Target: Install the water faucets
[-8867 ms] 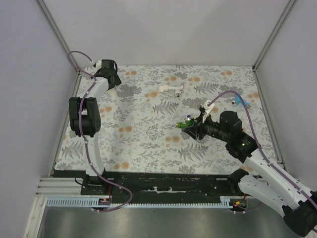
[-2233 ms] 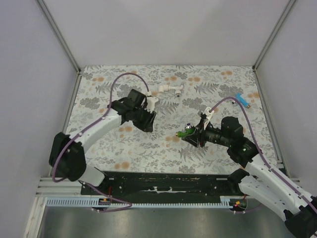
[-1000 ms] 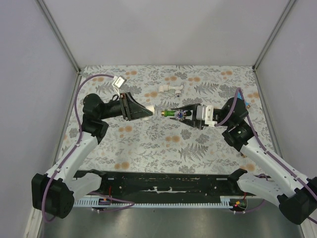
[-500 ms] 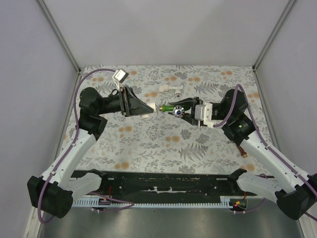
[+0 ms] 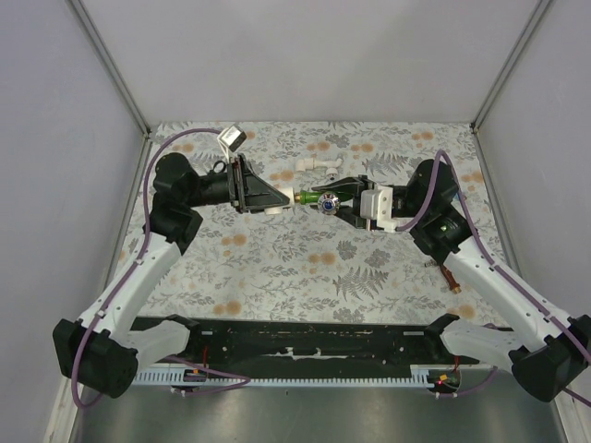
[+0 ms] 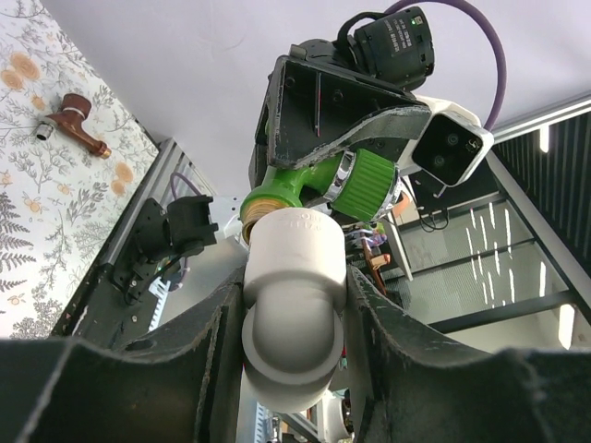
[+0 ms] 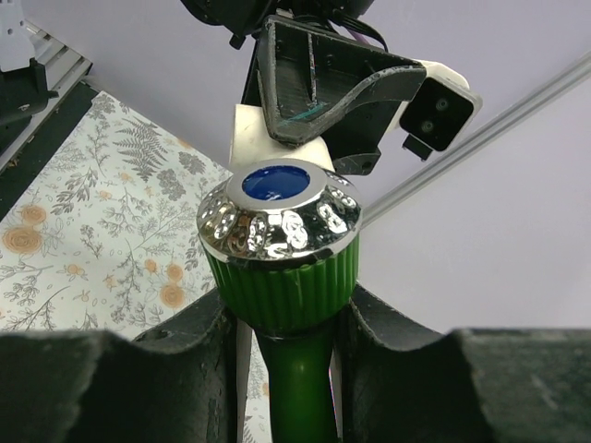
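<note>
Grey-walled enclosure with a table (image 5: 277, 268) covered in a floral-print cloth. The left arm (image 5: 148, 268) and right arm (image 5: 480, 268) reach inward from either side and meet above the rear middle of the table.

The left gripper (image 5: 275, 197) has its two fingers clamped on the sides of a white elbow fitting (image 6: 294, 295). The right gripper (image 5: 349, 197) grips the green faucet (image 5: 319, 196) by its body, one finger on each side. The faucet thus lies between the two grippers, raised clear of the cloth, with its body pointing toward the left gripper.

In the left wrist view, the faucet's brass thread (image 6: 263, 198) sits against the open mouth of the elbow. A chrome cap (image 7: 277, 217) with a blue disc tops the handle.

A second white fitting (image 5: 314, 166) lies on the cloth just behind the meeting point. A reddish-brown faucet (image 5: 450, 275) lies near the right edge.
</note>
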Motion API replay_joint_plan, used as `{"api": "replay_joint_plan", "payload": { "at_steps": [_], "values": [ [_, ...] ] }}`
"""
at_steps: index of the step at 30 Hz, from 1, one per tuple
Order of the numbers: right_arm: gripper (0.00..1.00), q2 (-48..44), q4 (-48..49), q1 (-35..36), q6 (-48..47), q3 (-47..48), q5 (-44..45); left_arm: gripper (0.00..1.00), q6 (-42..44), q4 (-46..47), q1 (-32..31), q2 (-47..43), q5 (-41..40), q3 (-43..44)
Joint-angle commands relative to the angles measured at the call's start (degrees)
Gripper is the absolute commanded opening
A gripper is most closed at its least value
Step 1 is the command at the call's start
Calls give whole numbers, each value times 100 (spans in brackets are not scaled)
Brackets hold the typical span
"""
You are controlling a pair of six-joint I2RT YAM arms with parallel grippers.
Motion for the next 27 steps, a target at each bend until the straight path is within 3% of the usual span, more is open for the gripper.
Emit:
{"api": "replay_joint_plan", "payload": {
  "at_steps": [1,16,27],
  "values": [
    [0,-49,426,3,-96,215,-89,2,-206,-159,-14,59,195,354],
    [0,-383,488,-41,-8,31,-80,2,-171,-257,65,261,353,706],
    [0,-383,1068,-41,299,-75,-124,2,-347,-300,56,50,494,706]
  ]
}}
